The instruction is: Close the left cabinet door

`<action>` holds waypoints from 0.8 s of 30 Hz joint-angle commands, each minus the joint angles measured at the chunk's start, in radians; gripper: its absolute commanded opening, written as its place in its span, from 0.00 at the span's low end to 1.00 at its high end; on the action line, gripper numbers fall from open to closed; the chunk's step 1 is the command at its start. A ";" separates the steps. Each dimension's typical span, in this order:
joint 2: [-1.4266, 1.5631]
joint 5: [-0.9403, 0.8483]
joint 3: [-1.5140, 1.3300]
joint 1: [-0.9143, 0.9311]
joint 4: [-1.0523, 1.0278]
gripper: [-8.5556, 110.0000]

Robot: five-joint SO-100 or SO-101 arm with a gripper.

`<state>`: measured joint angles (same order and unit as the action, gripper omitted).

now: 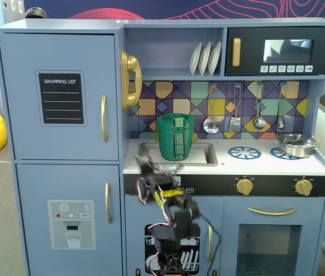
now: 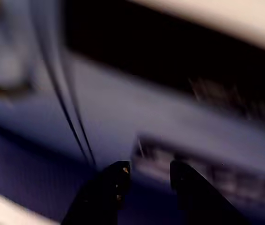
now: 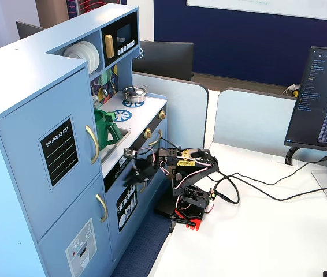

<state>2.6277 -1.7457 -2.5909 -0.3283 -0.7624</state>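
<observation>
One toy kitchen (image 1: pixel 168 34), pale blue, filling a fixed view. Left cabinet door (image 1: pixel 59 95) at its lower middle, lying flush with the frame in both fixed views, dishes graphic on the panel and gold handle (image 1: pixel 104 118) along the right edge. Left of that door, a second blue door (image 1: pixel 68 221) with the ice-dispenser graphic, bottom edge cut off. Above the left cabinet door, a gold phone (image 1: pixel 130 80), then a green pitcher (image 1: pixel 175 137) in the sink. In front of the door, the arm (image 3: pixel 184 173), base partly cut off in a fixed view, wires tangled over its joints. Gripper (image 2: pixel 149 168) in the wrist view: two dark fingers (image 2: pixel 116 176) slightly apart, pinching nothing, against a heavily blurred blue front; surface before them hard to make out.
</observation>
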 commanded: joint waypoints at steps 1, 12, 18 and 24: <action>0.169 0.080 -0.160 0.230 -0.252 0.07; 0.485 0.146 -0.382 0.423 -0.650 0.07; 0.529 0.176 -0.405 0.439 -0.756 0.07; 0.551 0.206 -0.405 0.443 -0.770 0.09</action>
<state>3.1845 -1.5831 -2.9759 0.1074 -1.3683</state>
